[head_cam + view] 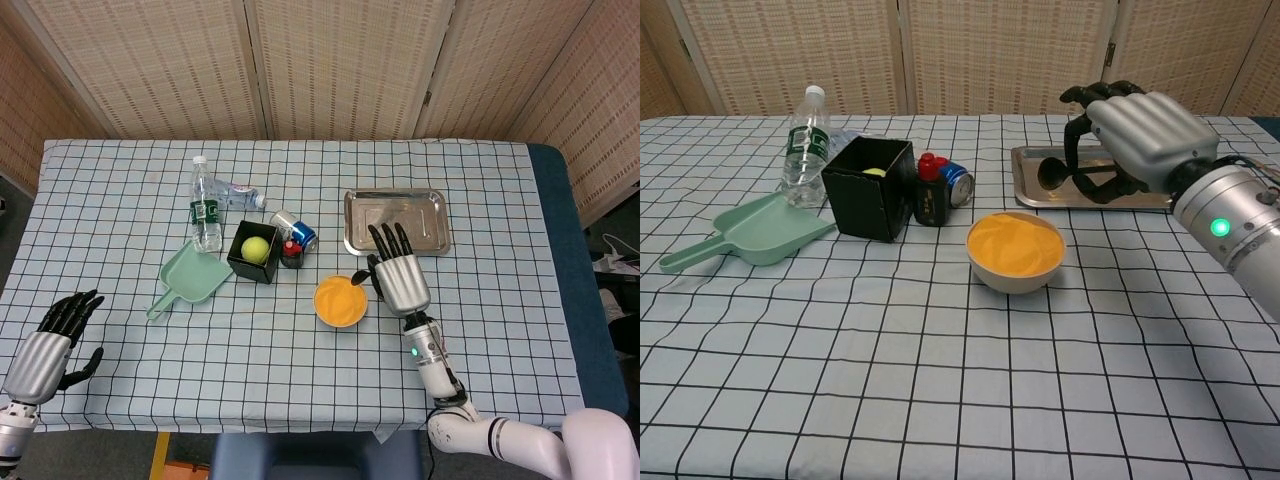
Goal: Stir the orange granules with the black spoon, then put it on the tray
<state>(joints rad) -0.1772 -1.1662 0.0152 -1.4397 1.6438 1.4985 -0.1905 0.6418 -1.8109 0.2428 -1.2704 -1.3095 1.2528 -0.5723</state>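
A white bowl (340,301) (1016,250) full of orange granules stands near the middle of the checked table. My right hand (400,277) (1135,135) hovers just right of the bowl and grips the black spoon (359,278) (1051,172), whose round end points left, raised off the table. The steel tray (432,222) (1025,158) lies behind the hand and holds nothing that I can see. My left hand (52,342) is at the near left edge of the table, fingers apart and holding nothing; only the head view shows it.
Left of the bowl stand a black box (252,262) (868,192) with a yellow ball, a red-capped black bottle (931,195), a tipped blue can (296,231) and a water bottle (205,208) (804,145). A green dustpan (190,277) (750,237) lies further left.
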